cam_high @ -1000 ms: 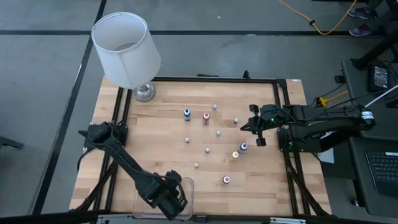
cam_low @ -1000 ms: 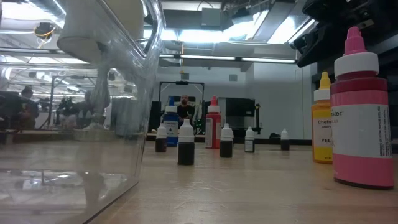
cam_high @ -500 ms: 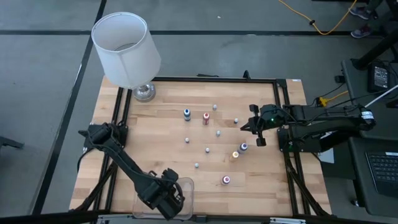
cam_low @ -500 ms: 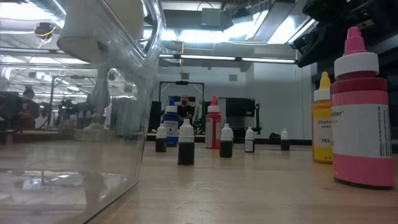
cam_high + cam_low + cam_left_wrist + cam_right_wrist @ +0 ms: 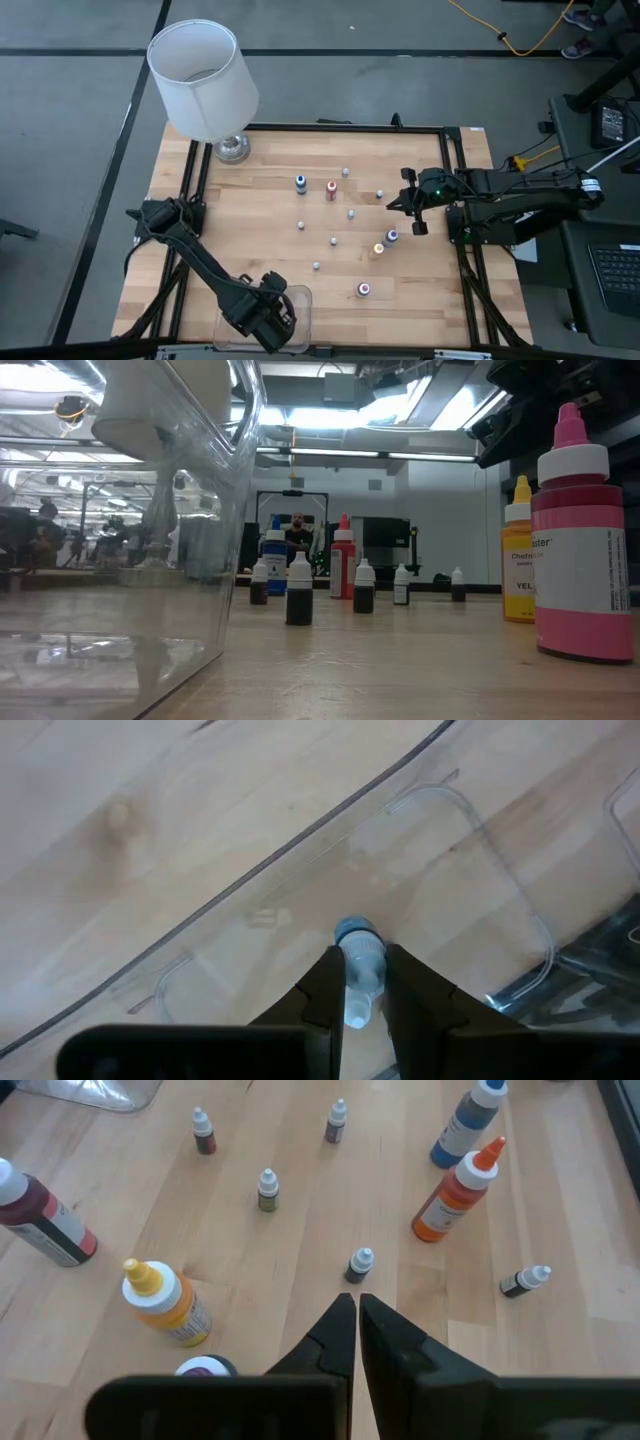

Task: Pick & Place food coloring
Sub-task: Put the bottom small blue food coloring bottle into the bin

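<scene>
My left gripper (image 5: 268, 318) hangs over a clear plastic container (image 5: 262, 318) at the table's near left, shut on a tiny pale-blue food coloring bottle (image 5: 360, 970). Other food coloring bottles stand on the wooden table: blue (image 5: 300, 183), red (image 5: 331, 190), yellow (image 5: 378, 248), dark purple (image 5: 392, 236), pink (image 5: 363, 289) and several tiny ones around (image 5: 333, 240). My right gripper (image 5: 354, 1305) is shut with nothing in it, raised over the table's right side near the dark purple bottle. My left gripper pinches the tiny bottle by its sides (image 5: 362, 992) between its two fingers (image 5: 325, 982), coming from above and pointing steeply down. The bottle lies along the fingers, its rounded blue end (image 5: 355, 932) sticking out past the tips, lifted clear above the container's floor (image 5: 440, 870).
A white-shaded lamp (image 5: 205, 80) stands at the far left corner. A black frame (image 5: 450, 200) borders the table. In the low view the container wall (image 5: 215, 560) fills the left, and the pink bottle (image 5: 582, 560) and the yellow bottle (image 5: 518, 565) stand close on the right.
My left gripper, still shut on the bottle, has edged a little toward the table's left over the container and tipped slightly steeper.
</scene>
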You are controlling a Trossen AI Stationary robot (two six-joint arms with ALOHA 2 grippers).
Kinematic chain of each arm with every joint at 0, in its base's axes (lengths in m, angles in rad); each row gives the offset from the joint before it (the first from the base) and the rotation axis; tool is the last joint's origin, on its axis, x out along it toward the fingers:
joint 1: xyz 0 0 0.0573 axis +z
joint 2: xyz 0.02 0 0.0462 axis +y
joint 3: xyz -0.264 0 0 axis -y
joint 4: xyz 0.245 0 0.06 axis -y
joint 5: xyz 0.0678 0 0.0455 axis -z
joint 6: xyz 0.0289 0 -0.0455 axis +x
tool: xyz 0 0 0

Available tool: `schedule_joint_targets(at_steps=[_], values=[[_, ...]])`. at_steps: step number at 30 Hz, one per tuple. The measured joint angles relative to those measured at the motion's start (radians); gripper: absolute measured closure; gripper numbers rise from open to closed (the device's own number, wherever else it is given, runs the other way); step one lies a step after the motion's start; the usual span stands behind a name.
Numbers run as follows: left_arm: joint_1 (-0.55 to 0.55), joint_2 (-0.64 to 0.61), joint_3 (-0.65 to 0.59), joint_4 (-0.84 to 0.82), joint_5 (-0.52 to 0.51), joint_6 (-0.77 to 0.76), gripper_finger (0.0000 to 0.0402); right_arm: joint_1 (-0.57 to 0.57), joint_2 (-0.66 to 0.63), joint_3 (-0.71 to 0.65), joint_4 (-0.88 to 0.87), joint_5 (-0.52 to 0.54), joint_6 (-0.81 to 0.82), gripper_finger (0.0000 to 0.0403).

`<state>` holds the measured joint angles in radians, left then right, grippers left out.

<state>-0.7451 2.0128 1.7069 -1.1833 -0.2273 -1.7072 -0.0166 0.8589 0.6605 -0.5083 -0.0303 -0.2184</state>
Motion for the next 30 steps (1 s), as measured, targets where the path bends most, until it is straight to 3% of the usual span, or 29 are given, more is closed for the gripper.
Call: schedule_joint_targets(at_steps=[30], values=[[-0.003,0.111,-0.002,0.051,0.044,0.003,0.0344,0.000,0.000,0.000,0.003,0.001,0.000,0.0379]])
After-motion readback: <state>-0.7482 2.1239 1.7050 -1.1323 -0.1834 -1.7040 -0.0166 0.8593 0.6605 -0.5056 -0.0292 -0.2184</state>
